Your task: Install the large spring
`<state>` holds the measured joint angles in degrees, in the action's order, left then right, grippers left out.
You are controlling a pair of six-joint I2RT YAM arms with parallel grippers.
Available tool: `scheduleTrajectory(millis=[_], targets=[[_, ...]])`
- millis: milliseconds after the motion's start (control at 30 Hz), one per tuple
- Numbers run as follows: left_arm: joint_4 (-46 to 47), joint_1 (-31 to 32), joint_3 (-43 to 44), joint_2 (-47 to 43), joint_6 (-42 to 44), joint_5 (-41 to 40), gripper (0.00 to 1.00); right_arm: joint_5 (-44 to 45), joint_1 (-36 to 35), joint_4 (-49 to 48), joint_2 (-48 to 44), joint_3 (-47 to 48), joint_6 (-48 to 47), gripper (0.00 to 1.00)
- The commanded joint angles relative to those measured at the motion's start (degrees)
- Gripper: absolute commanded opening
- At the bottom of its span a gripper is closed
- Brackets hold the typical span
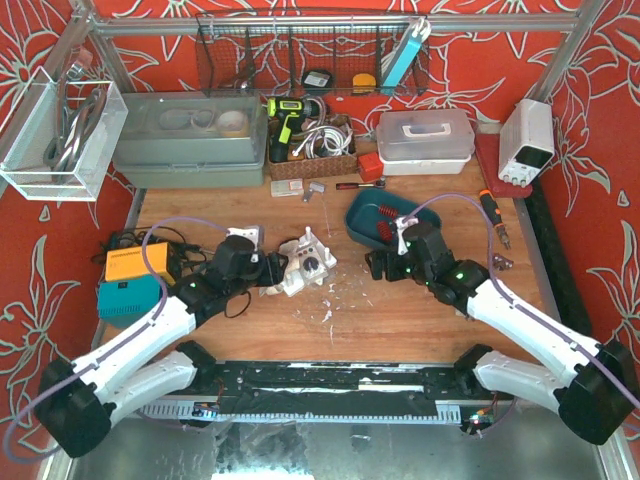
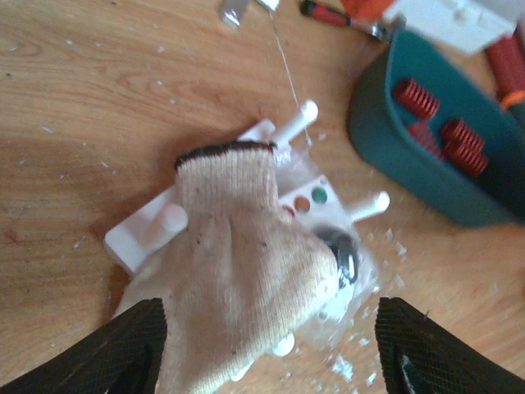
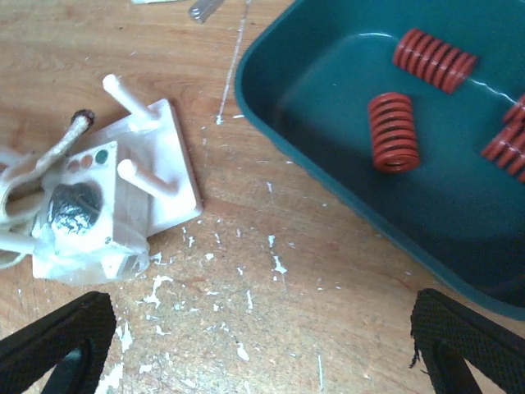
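Now, L pincer (image 2: 269, 341) gapes over gloved fixture (image 2: 143, 236), R pincer (image 3: 262, 328) gapes by spring tray (image 3: 316, 94).

Red floral walls (image 1: 30, 300) around a paint-flecked wooden table (image 1: 400, 320)

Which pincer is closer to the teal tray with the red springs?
Right. The right pincer hovers just beside the teal tray; the left pincer is at the white fixture, farther off.

Wooden table (image 1: 350, 320) carries a white peg fixture (image 3: 156, 164), teal tray (image 3: 328, 107), and seemingly white flakes (image 3: 246, 300).
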<state>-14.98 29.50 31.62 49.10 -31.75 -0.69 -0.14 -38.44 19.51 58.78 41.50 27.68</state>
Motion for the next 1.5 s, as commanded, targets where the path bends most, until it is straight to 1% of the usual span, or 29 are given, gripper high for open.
scheduleTrajectory(millis=[0, 33, 133, 267, 367, 433, 600, 800, 867, 1200, 1267, 1333, 1433, 1467], targets=[[-3.03, 6.71, 4.70, 3.76, 0.63, -13.60, 0.63, 5.80, -4.07, -4.81, -0.93, -3.60, -3.67, 0.99], [-3.36, 8.34, 5.67, 5.07, 0.73, -15.04, 0.61, 6.51, -4.81, -6.37, -1.09, -4.40, -3.84, 0.99], [-4.59, 12.63, 8.64, 10.90, 1.04, -18.52, 0.58, 9.54, -6.86, -10.43, -1.15, -7.01, -4.72, 0.99], [-5.14, 15.74, 11.61, 16.47, 1.70, -21.38, 0.57, 14.87, -8.32, -12.48, -0.85, -8.40, -5.31, 0.99], [-5.10, 16.03, 12.38, 18.60, 1.89, -22.95, 0.56, 15.82, -8.41, -14.82, -2.55, -10.45, -5.31, 0.99], [-4.66, 16.03, 12.32, 19.05, 2.32, -23.54, 0.54, 15.78, -8.44, -16.19, -3.68, -11.64, -5.20, 0.99], [-3.11, 16.03, 11.65, 19.53, 3.48, -23.53, 0.53, 16.22, -8.48, -16.87, -4.65, -12.40, -5.25, 0.99], [-0.46, 16.02, 10.83, 20.60, 4.88, -21.39, 0.53, 16.23, -8.43, -16.79, -3.76, -12.09, -5.18, 0.99], [0.29, 16.03, 10.61, 21.32, 4.97, -20.73, 0.51, 16.30, -8.56, -16.87, -3.47, -12.06, -5.18, 0.99], [-2.64, 16.03, 11.81, 26.05, 2.83, -23.85, 0.49, 16.41, -8.52, -16.82, -3.58, -12.05, -5.27, 0.99], [-2.43, 16.03, 11.87, 26.32, 3.03, -23.97, 0.47, 16.49, -8.53, -16.67, -3.67, -11.99, -5.27, 0.99], [-2.44, 16.03, 12.04, 26.70, 3.16, -24.31, 0.42, 16.53, -8.56, -16.25, -3.68, -11.76, -5.27, 0.99], [-1.89, 16.03, 11.99, 26.69, 3.54, -24.15, 0.30, 16.73, -8.58, -15.91, -3.91, -11.61, -5.18, 0.99], [-1.63, 16.03, 11.98, 26.48, 3.72, -23.95, 0.25, 16.83, -8.55, -15.95, -4.08, -11.69, -5.16, 0.99]])
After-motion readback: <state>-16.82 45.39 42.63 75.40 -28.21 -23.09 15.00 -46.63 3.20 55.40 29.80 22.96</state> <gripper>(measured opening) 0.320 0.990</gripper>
